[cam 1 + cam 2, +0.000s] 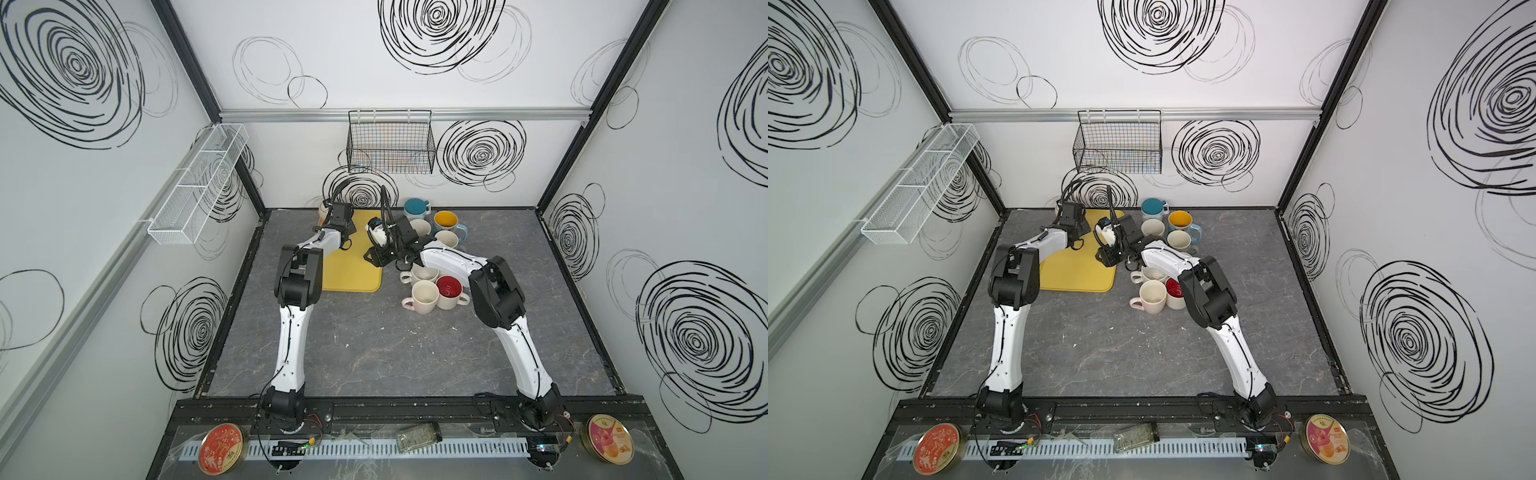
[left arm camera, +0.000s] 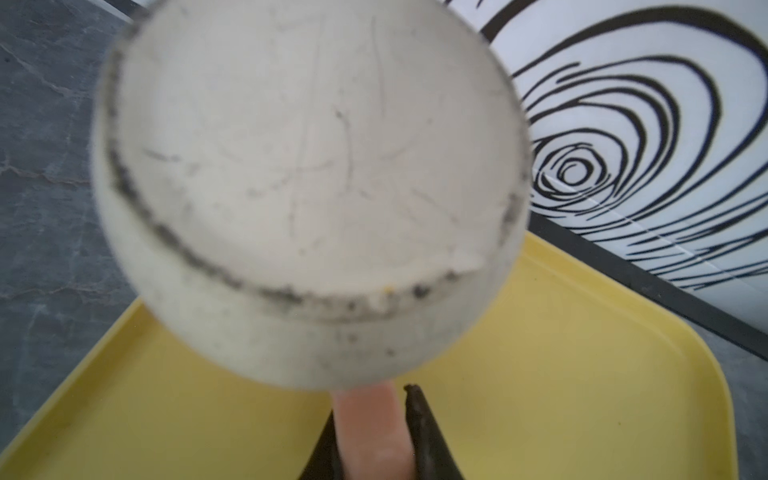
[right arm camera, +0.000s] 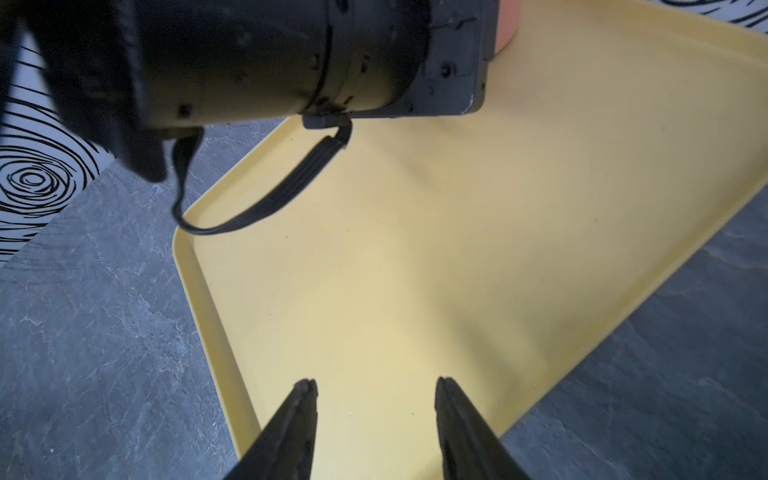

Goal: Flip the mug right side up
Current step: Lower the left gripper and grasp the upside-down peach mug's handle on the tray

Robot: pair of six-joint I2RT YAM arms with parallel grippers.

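Note:
The mug (image 2: 307,187) is cream with a scuffed base and a pink handle (image 2: 368,432). Its base faces the left wrist camera, and its opening is hidden. My left gripper (image 2: 372,405) is shut on that handle over the far left corner of the yellow tray (image 2: 582,374). In both top views only a sliver of the mug (image 1: 323,210) (image 1: 1057,205) shows behind the left wrist. My right gripper (image 3: 376,384) stands open and empty above the tray (image 3: 415,270), near its right edge in a top view (image 1: 376,257).
Several upright mugs cluster right of the tray: a teal one (image 1: 415,208), a yellow-lined one (image 1: 446,222), a red-lined one (image 1: 449,289) and a pink one (image 1: 424,296). A black wire basket (image 1: 390,143) hangs on the back wall. The left arm's wrist (image 3: 291,58) looms close before the right wrist camera.

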